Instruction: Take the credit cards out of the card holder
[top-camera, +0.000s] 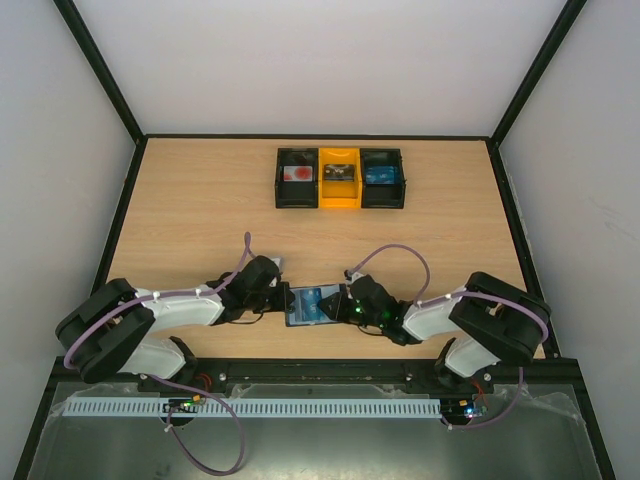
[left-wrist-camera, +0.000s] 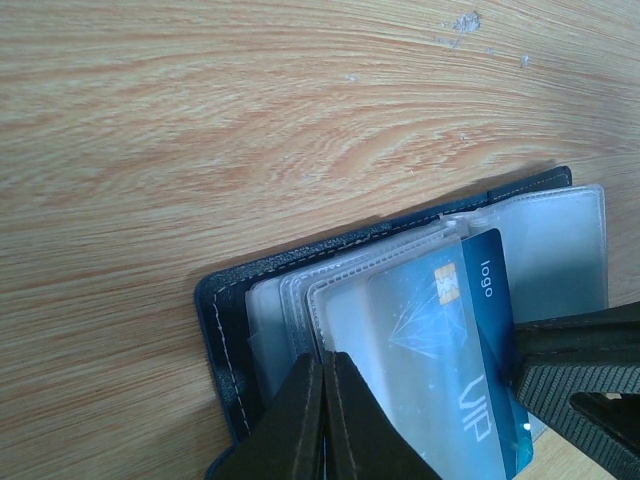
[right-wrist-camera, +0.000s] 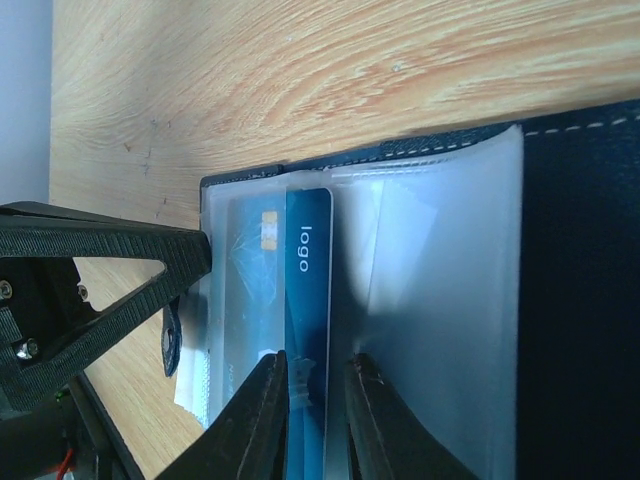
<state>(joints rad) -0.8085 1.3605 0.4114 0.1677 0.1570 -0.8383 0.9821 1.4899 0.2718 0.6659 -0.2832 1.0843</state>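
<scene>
Right tool (right-wrist-camera: 315, 365) straddles credit card (right-wrist-camera: 306, 260), lengthwise toward it, in card holder (right-wrist-camera: 580, 300).

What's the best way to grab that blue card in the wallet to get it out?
By the bare dark strip marked "logo" on the blue card, coming from the side of the right gripper. Only that end sticks out of its clear sleeve in the card holder; the rest lies under plastic.
</scene>
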